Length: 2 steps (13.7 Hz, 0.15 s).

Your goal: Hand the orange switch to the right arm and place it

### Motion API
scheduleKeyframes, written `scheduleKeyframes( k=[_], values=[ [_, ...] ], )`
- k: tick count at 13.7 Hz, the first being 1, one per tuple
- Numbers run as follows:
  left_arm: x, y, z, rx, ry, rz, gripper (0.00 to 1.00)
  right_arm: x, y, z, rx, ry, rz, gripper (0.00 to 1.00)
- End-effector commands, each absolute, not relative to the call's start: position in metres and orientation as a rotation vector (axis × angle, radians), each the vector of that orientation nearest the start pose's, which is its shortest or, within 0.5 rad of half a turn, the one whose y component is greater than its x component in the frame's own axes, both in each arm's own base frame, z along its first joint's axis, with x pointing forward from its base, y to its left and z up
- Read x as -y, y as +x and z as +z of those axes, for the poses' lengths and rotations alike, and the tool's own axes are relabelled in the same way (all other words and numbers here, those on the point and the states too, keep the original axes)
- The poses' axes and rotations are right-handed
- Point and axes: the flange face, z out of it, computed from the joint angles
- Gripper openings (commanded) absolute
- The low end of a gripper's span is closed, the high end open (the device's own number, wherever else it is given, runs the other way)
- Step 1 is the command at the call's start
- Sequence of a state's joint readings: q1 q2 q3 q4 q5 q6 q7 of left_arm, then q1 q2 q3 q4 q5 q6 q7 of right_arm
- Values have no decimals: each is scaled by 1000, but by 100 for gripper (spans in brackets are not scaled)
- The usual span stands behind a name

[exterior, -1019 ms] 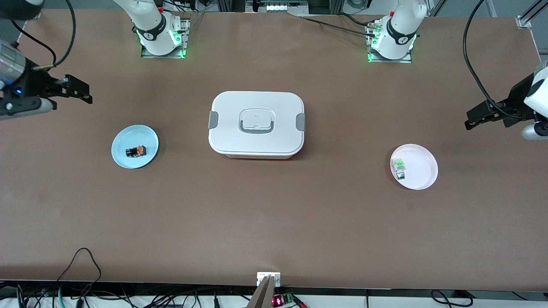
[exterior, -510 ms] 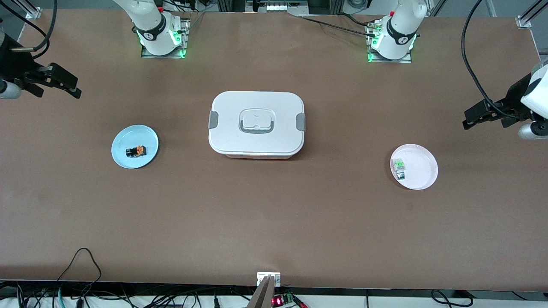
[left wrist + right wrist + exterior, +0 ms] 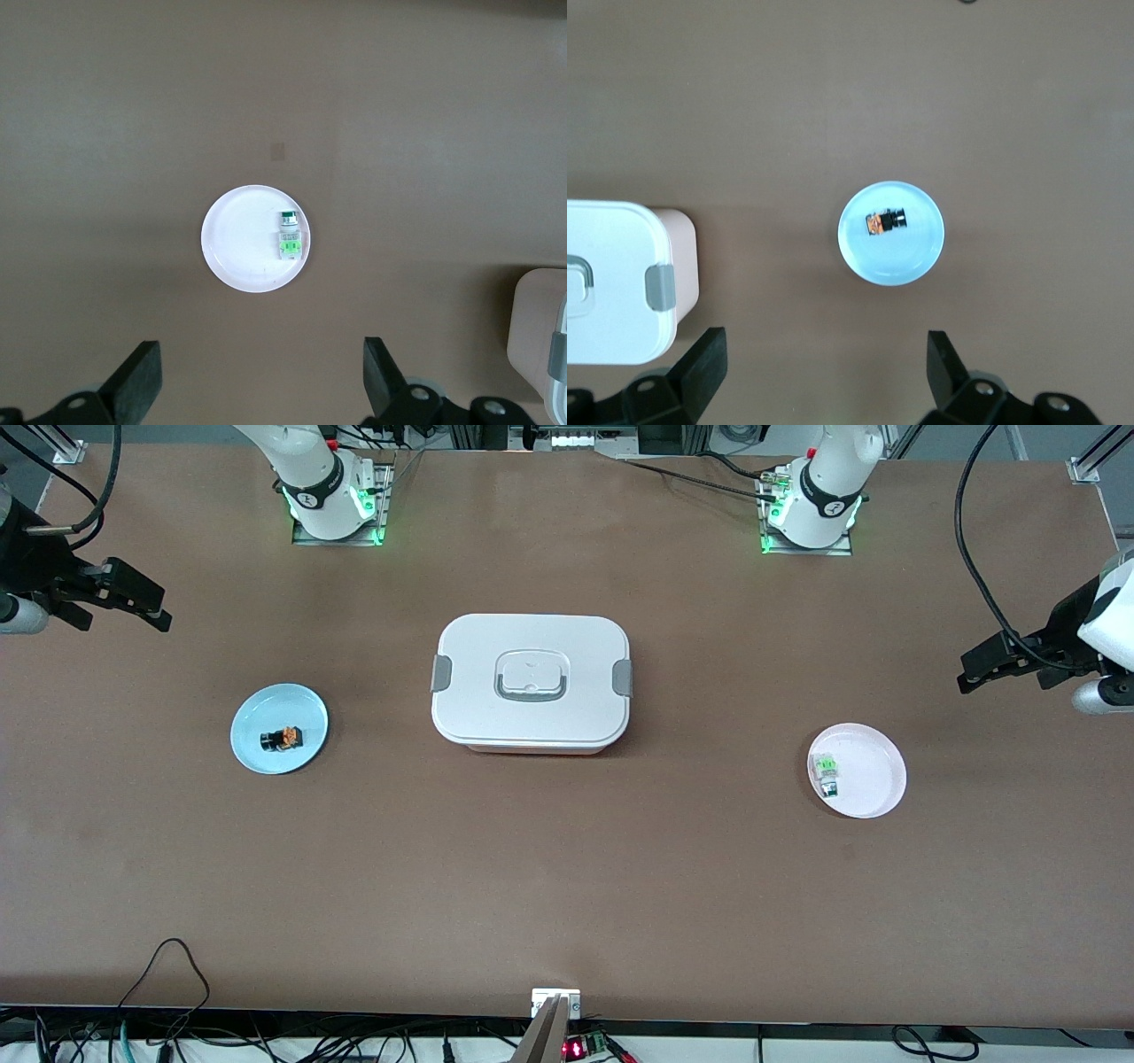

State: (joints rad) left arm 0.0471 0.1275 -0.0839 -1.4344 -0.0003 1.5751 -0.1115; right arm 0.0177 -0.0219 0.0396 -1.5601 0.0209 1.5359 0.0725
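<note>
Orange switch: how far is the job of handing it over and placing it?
It looks finished. The orange switch lies on the blue plate at the right arm's end. Nothing is in hand: the right gripper and the left gripper are open, up over bare table near their ends. The green switch sits on the white plate. Nothing seems left.

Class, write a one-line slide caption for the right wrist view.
Open right gripper above blue plate holding orange switch, white box beside it.
</note>
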Motion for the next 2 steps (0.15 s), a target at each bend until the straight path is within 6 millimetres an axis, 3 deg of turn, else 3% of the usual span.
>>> scheduleKeyframes(
  k=[1, 2],
  values=[
    [19, 595, 622, 93, -3168, -30, 100, -33, 539, 647, -11, -3131, 39, 100],
    [19, 595, 622, 91, -3168, -30, 100, -34, 538, 647, -13, -3132, 44, 100]
  ],
)
